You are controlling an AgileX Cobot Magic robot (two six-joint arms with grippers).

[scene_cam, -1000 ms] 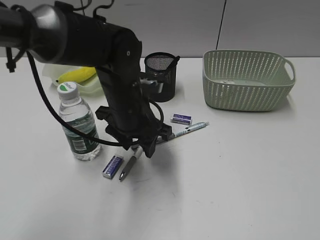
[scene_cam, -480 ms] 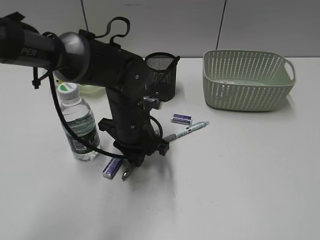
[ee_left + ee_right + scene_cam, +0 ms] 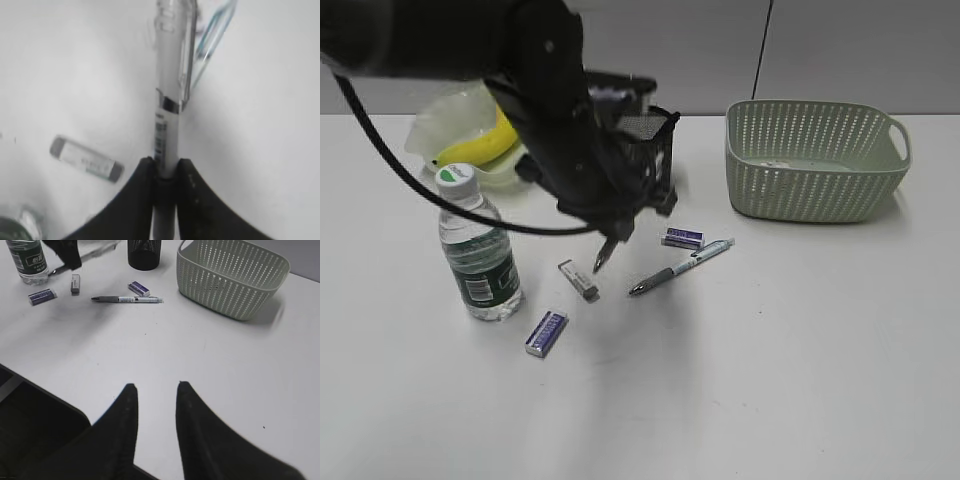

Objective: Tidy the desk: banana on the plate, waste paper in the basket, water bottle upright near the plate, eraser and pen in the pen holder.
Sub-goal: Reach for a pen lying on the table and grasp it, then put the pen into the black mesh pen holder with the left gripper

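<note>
My left gripper [image 3: 613, 232] is shut on a clear-barrelled pen [image 3: 602, 258] and holds it tip-down above the desk [image 3: 770, 350], in front of the black mesh pen holder [image 3: 650, 135]. In the left wrist view the jaws [image 3: 165, 167] pinch the pen [image 3: 170, 100]. A second pen [image 3: 680, 267] lies on the desk. Three erasers lie nearby: a grey one [image 3: 578, 279] and two purple ones [image 3: 546, 333] [image 3: 682, 238]. The water bottle [image 3: 478, 250] stands upright. The banana [image 3: 480, 148] lies on the plate [image 3: 435, 135]. My right gripper [image 3: 156, 387] is open and empty above the desk's near edge. The waste paper is hidden.
The green basket [image 3: 815, 160] stands at the back right. In the right wrist view the basket [image 3: 232, 277], pen holder [image 3: 144, 252], second pen [image 3: 127, 299] and bottle [image 3: 27, 257] lie far ahead. The left arm hides part of the pen holder.
My left gripper has lifted the pen off the desk and moved up and back toward the pen holder. The grey eraser it covered now shows.
</note>
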